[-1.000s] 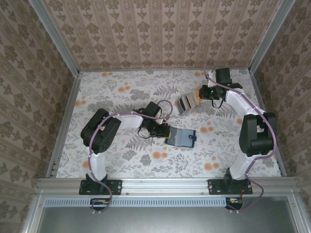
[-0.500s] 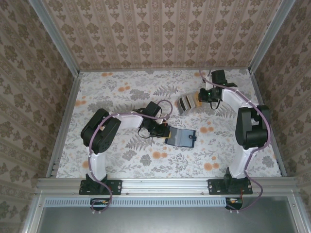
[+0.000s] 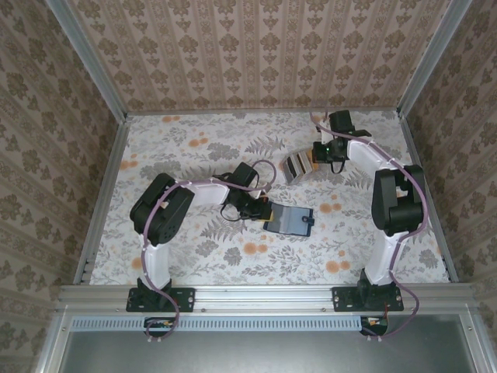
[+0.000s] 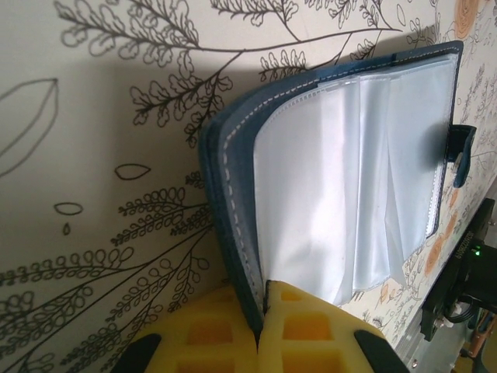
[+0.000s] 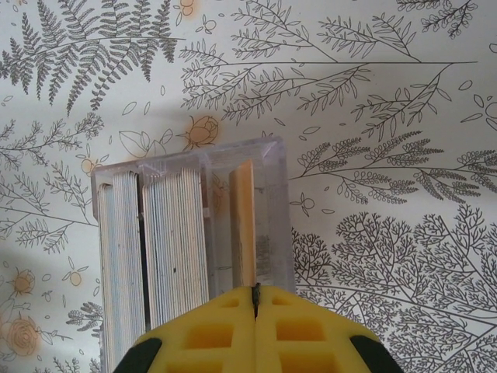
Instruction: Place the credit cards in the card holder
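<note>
The dark navy card holder [image 3: 290, 220] lies open on the flowered table, with its clear sleeves [image 4: 357, 179] fanned out and its snap tab [image 4: 460, 152] at the far edge. My left gripper [image 3: 265, 211] [image 4: 264, 299] is shut on the edge of the holder's navy cover [image 4: 230, 194]. The credit cards [image 3: 296, 166] stand on edge in a clear box [image 5: 272, 159]: a grey-silver pack [image 5: 172, 249] and one gold-orange card [image 5: 243, 221] set apart. My right gripper [image 3: 317, 155] [image 5: 255, 295] is shut on that gold-orange card's near edge.
Aluminium rails [image 3: 105, 186] and patterned walls enclose the table on three sides. Bare table [image 3: 186, 148] spreads at the back left and along the front. The right arm's elbow [image 3: 396, 198] stands high near the right rail.
The right arm's elbow has swung left and its gripper has come down over the card box. The left arm and card holder have not moved.
</note>
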Tool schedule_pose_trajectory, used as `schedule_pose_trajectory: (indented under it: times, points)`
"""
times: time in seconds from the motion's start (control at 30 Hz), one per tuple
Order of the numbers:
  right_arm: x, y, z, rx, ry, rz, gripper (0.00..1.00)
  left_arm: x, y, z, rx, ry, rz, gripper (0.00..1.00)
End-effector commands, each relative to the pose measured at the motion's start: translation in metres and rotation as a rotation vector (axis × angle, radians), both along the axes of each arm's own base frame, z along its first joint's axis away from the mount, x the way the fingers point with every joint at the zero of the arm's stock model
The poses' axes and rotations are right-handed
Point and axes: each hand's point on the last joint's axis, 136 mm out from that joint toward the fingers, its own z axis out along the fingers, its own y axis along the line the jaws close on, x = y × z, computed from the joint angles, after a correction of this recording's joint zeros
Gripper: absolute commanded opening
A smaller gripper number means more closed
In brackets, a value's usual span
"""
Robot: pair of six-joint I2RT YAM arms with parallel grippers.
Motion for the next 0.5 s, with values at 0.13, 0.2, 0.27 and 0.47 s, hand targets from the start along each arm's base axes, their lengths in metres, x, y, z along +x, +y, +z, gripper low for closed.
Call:
schedule_pose_trajectory:
  times: [0.13,0.2,0.27,0.47]
  points:
    - [-0.0157,0.0077,-0.0209,-0.002,0.108,0.046,0.01,-0.0032,-0.0008,-0.0108,0.031,0.022,-0.006,0.0]
    - [-0.0167,0.0085,-0.0222,-0.01,0.116,0.054,0.01,-0.0034,-0.0004,-0.0114,0.037,0.027,-0.011,0.0]
    - [-0.0172,0.0082,-0.0212,-0.036,0.115,0.06,0.01,-0.0033,0.0,-0.0105,0.038,0.019,-0.009,0.0]
    - [-0.0213,0.0031,-0.0129,-0.176,0.081,0.042,0.0,-0.0028,-0.0015,-0.0086,0.038,0.019,-0.013,0.0]
